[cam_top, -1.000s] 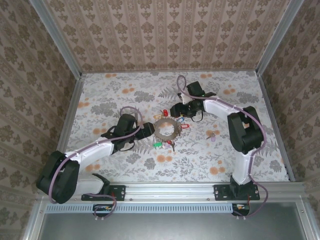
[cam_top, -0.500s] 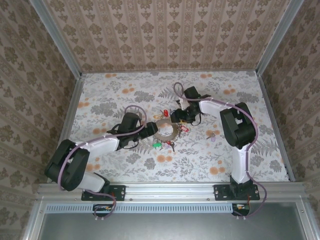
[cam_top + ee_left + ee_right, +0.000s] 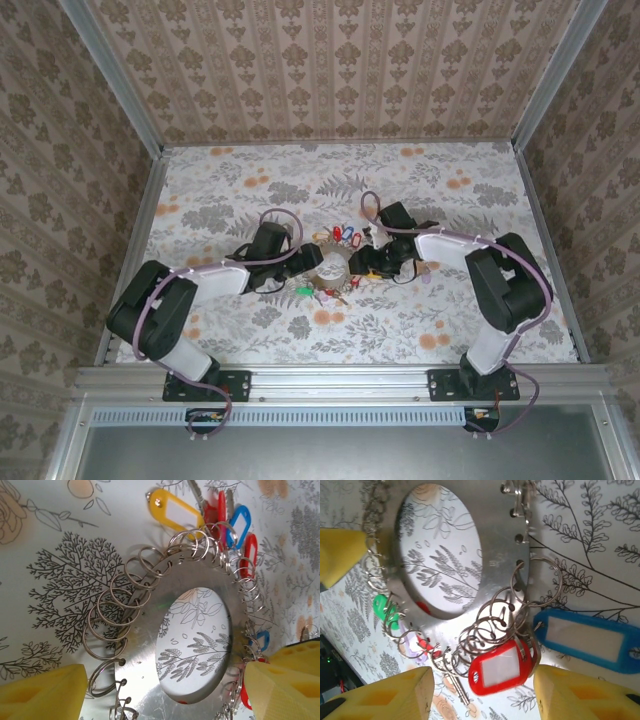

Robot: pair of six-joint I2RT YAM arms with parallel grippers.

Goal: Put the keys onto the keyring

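From above, the keyring (image 3: pixel 333 268) lies flat mid-table (image 3: pixel 480 200), keys (image 3: pixel 345 237) fanned round its rim. The left gripper (image 3: pixel 311 261) is at its left edge and the right gripper (image 3: pixel 359 264) at its right.

On the left wrist, the yellow fingers (image 3: pixel 40 692) stand wide, one on each side of the keyring, with small split rings just beside them.

On the right wrist, the fingers (image 3: pixel 387 695) are spread apart. A red tag (image 3: pixel 497 672) lies between them, untouched.

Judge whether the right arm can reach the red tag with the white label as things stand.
Probably yes: the red tag lies uncovered inside the open right pincer, though split rings crowd its top edge.
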